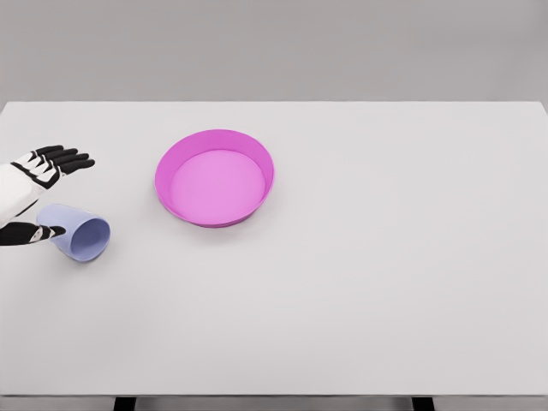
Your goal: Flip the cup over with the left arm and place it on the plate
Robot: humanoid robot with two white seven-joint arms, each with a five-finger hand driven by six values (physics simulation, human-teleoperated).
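We saw a white table [360,291] filling most of the head view, with a grey wall behind its far edge; on the left part of the table, a little toward the far side, stood a pink plate [214,139] with a raised rim, and nothing lay in it; near the left edge a pale blue cup [79,231] lay on its side, its open mouth turned to the right and toward us; the cup was well apart from the plate, to the left of it and nearer to us; the left hand [38,184] came in from the left edge, white with black fingers [67,159]; the fingers were stretched out to the right, just beyond the cup, while the thumb [38,232] touched the closed end of the cup; the hand was released and spread, not clasped around the cup.
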